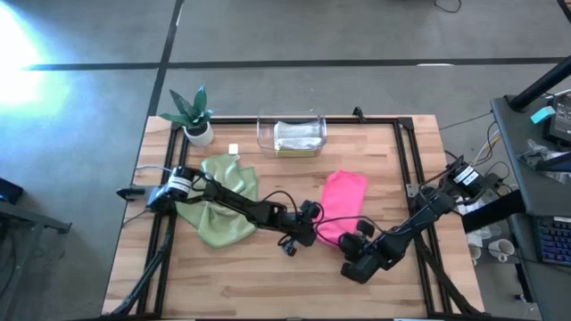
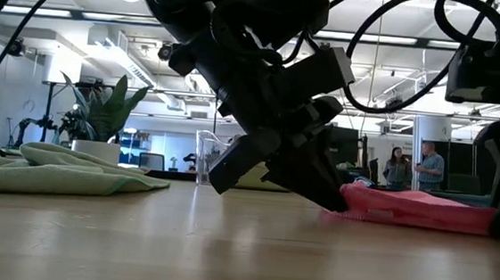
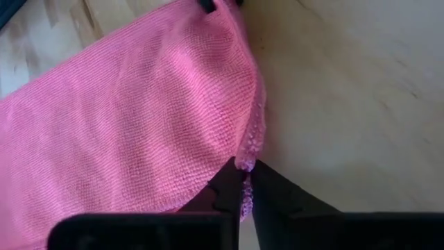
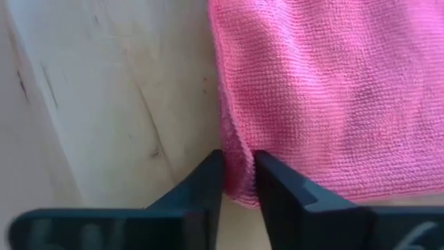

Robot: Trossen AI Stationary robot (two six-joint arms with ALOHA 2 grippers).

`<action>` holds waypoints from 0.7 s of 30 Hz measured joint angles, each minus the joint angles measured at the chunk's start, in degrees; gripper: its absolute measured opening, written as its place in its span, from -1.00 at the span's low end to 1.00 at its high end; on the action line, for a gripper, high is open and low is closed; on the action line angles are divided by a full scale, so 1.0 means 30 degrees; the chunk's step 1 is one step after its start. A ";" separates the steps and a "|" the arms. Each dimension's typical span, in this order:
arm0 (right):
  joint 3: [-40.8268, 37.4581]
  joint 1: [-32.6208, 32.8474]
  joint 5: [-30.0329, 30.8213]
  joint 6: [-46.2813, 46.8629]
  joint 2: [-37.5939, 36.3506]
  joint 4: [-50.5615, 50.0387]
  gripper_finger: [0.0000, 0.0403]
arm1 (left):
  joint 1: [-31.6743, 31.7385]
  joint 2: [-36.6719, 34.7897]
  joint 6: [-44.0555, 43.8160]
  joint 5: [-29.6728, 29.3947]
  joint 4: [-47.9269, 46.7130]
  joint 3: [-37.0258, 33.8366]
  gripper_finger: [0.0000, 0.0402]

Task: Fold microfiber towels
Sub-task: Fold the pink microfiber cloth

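1. The pink towel (image 1: 342, 203) is lying on the table (image 1: 268, 285) right of centre, its near end lying between the two grippers.
2. The left gripper (image 3: 244, 182) is pinching the towel's near left corner edge, fingers clenched on the hem.
3. The right gripper (image 4: 239, 173) is closing on the near right edge, with a fold of cloth sitting between its fingers.
4. Bare wood is showing along the near table edge and left of the grippers.
5. The sage towel (image 1: 219, 209) is lying crumpled far left, under the left arm.
6. Only the high and low views are showing the bin (image 1: 292, 134) and plant (image 1: 194, 114) along the far edge.
7. Only the low view is showing people (image 2: 413, 166) standing behind the table.
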 joint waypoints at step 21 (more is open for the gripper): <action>0.3850 -0.0329 -0.2104 0.1743 -0.0197 -0.0103 -0.96 | -0.0418 -0.2495 -0.2781 0.0020 -0.4662 0.0019 -0.96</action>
